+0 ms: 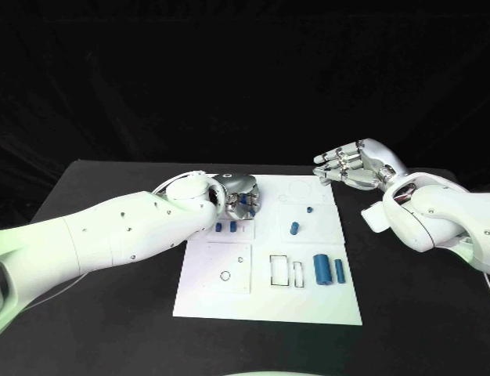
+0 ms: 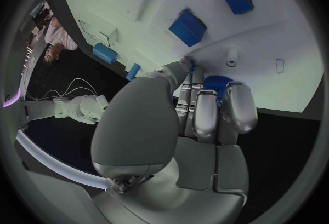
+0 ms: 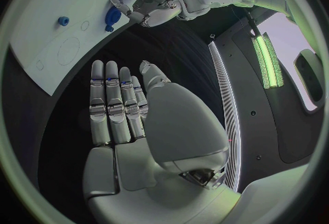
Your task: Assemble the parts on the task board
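Note:
The white task board (image 1: 268, 301) lies in the middle of the black table. My left hand (image 1: 236, 200) hovers over the board's far left part, fingers curled around a blue ribbed part (image 2: 218, 84); the same blue part (image 3: 112, 16) shows under that hand. Two blue blocks (image 1: 225, 227) sit just beside it on the board. My right hand (image 1: 352, 166) hangs above the board's far right corner, fingers straight and holding nothing. A blue piece (image 1: 293, 229) and a smaller one (image 1: 309, 209) stand mid-board. Two blue cylinders (image 1: 327, 270) lie at the right.
Empty outlines mark the board: a rectangular slot (image 1: 280, 269), an oval (image 1: 226, 276) and a faint circle (image 1: 301, 190). Black table (image 1: 109, 313) stretches bare on both sides of the board and in front of it.

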`<action>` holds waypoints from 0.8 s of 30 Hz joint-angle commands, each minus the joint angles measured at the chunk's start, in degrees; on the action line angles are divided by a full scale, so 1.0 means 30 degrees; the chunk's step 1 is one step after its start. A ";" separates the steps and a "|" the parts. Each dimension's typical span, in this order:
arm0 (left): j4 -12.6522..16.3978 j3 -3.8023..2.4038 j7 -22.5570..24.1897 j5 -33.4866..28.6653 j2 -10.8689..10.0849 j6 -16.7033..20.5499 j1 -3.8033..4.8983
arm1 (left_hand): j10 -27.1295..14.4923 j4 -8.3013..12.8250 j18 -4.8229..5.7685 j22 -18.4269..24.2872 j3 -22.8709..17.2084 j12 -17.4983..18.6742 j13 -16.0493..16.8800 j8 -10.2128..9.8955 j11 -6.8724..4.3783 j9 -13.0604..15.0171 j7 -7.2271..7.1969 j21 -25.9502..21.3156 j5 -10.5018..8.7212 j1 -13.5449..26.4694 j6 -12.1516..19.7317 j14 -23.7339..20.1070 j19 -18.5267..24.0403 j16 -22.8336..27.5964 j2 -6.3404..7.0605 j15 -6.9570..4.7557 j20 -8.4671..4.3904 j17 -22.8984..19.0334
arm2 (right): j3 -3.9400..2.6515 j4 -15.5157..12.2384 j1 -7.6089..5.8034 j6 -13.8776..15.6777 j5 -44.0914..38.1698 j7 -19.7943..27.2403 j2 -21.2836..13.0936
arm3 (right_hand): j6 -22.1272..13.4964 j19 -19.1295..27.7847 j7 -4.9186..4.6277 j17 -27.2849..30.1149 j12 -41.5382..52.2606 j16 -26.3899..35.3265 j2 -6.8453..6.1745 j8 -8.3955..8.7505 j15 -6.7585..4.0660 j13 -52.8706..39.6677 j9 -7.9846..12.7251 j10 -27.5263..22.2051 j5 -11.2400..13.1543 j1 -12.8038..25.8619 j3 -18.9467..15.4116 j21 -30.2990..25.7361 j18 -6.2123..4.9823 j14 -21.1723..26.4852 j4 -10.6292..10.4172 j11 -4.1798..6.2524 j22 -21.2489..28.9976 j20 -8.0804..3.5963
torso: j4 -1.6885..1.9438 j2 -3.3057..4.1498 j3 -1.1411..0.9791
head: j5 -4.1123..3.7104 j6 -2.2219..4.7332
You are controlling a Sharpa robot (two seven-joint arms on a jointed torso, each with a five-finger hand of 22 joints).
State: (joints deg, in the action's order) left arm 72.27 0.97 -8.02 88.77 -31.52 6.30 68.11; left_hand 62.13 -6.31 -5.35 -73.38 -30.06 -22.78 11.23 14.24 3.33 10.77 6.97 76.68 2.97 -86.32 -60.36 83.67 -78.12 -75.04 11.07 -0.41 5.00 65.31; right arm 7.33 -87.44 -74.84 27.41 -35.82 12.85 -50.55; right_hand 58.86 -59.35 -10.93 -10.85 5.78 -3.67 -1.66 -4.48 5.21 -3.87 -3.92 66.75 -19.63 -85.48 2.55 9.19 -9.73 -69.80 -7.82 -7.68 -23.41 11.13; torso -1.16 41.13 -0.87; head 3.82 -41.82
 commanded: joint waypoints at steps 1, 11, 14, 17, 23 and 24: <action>0.0007 0.0011 -0.0076 0.0109 0.0062 -0.0730 -0.0025 | 0.0323 0.0090 0.0306 -0.0074 -0.0231 0.0228 -0.0034 -0.0125 -0.0033 -0.0003 -0.0006 0.0118 0.0060 -0.0047 -0.0244 0.0002 -0.0073 -0.0104 -0.0233 -0.0161 -0.0089 -0.0027 | -0.0003 -0.0016 0.0010 -0.0243 -0.0126 0.0075 0.0014 | 0.0077 0.0054 -0.0102 0.0030 -0.0123 -0.0004 0.0026 0.0089 -0.0057 0.0007 0.0015 -0.0028 -0.0127 0.0259 0.0096 0.0110 -0.0197 -0.0034 -0.0052 0.0025 0.0030 -0.0018 | 0.0011 0.0001 0.0009 | -0.0010 -0.0010; 0.0007 0.0004 -0.0105 0.0051 0.0048 -0.0133 -0.0027 | 0.0984 0.0491 0.0326 -0.0196 -0.0846 0.1628 -0.0386 -0.0935 0.0119 -0.0198 0.0200 0.0223 0.0076 0.0087 -0.0479 -0.0004 -0.0059 -0.0229 -0.0168 -0.0049 -0.0040 -0.0152 | -0.0003 -0.0009 0.0011 -0.0187 -0.0080 0.0106 0.0005 | 0.0082 0.0054 -0.0100 0.0039 -0.0124 -0.0005 0.0015 0.0094 -0.0054 0.0005 0.0014 -0.0025 -0.0154 0.0335 0.0121 0.0110 -0.0198 -0.0038 -0.0101 0.0025 0.0043 -0.0011 | 0.0005 0.0008 0.0000 | -0.0010 0.0043; 0.0072 -0.0008 -0.0047 -0.0056 0.0013 0.0159 -0.0028 | 0.1064 0.0550 0.0323 -0.0201 -0.0895 0.1788 -0.0413 -0.1035 0.0133 -0.0218 0.0218 0.0229 0.0077 0.0113 -0.0513 0.0001 -0.0051 -0.0259 -0.0130 -0.0040 -0.0031 -0.0148 | -0.0003 -0.0003 0.0012 -0.0181 -0.0076 0.0115 0.0012 | 0.0082 0.0054 -0.0100 0.0039 -0.0124 -0.0005 0.0015 0.0094 -0.0054 0.0005 0.0014 -0.0025 -0.0154 0.0335 0.0121 0.0110 -0.0198 -0.0038 -0.0101 0.0025 0.0043 -0.0011 | -0.0004 -0.0003 0.0005 | -0.0007 0.0089; 0.0199 -0.0031 0.0020 -0.0234 -0.0055 0.0453 -0.0028 | 0.1078 0.0559 0.0321 -0.0197 -0.0905 0.1828 -0.0420 -0.1061 0.0139 -0.0224 0.0225 0.0225 0.0074 0.0127 -0.0518 -0.0001 -0.0045 -0.0260 -0.0122 -0.0036 -0.0029 -0.0158 | -0.0003 0.0008 0.0015 -0.0171 -0.0074 0.0123 0.0019 | 0.0082 0.0054 -0.0100 0.0039 -0.0124 -0.0005 0.0015 0.0094 -0.0054 0.0005 0.0014 -0.0025 -0.0154 0.0335 0.0121 0.0110 -0.0198 -0.0038 -0.0101 0.0025 0.0043 -0.0011 | 0.0015 -0.0012 0.0008 | -0.0036 0.0139; 0.0633 -0.0226 0.0057 -0.0597 -0.0356 0.0818 -0.0021 | 0.1126 0.0587 0.0326 -0.0225 -0.0933 0.1958 -0.0441 -0.1142 0.0157 -0.0239 0.0247 0.0249 0.0073 0.0176 -0.0544 0.0002 -0.0059 -0.0283 -0.0088 -0.0022 -0.0021 -0.0156 | -0.0003 0.0032 0.0023 -0.0163 -0.0068 0.0131 0.0024 | 0.0082 0.0054 -0.0100 0.0039 -0.0124 -0.0005 0.0015 0.0094 -0.0054 0.0005 0.0014 -0.0025 -0.0154 0.0335 0.0121 0.0110 -0.0198 -0.0038 -0.0101 0.0025 0.0043 -0.0011 | 0.0023 -0.0005 0.0000 | -0.0010 0.0275; 0.0712 -0.0272 0.0043 -0.0657 -0.0423 0.0839 -0.0018 | 0.1127 0.0587 0.0327 -0.0226 -0.0933 0.1960 -0.0441 -0.1143 0.0157 -0.0240 0.0247 0.0250 0.0073 0.0177 -0.0545 0.0002 -0.0060 -0.0283 -0.0088 -0.0022 -0.0020 -0.0157 | -0.0003 0.0035 0.0024 -0.0165 -0.0067 0.0132 0.0023 | 0.0082 0.0054 -0.0100 0.0039 -0.0124 -0.0005 0.0015 0.0094 -0.0054 0.0005 0.0014 -0.0025 -0.0154 0.0335 0.0121 0.0110 -0.0198 -0.0038 -0.0101 0.0025 0.0043 -0.0011 | 0.0030 -0.0011 0.0005 | -0.0019 0.0325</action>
State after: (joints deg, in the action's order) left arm 74.02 0.23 -8.05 88.09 -32.70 7.41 67.99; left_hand 65.12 -4.58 -5.35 -74.02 -32.57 -17.04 9.91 11.02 3.76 10.09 7.58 77.22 2.94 -86.50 -61.75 83.66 -78.12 -75.62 10.86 -0.41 5.00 64.84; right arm 7.33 -87.33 -74.81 27.43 -35.74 12.88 -50.53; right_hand 58.86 -59.35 -10.93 -10.82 5.78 -3.67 -1.60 -4.39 5.21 -3.87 -3.93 66.75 -19.85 -84.97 2.71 9.19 -9.73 -69.80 -7.98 -7.68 -23.36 11.13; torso -1.12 41.11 -0.85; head 3.74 -41.10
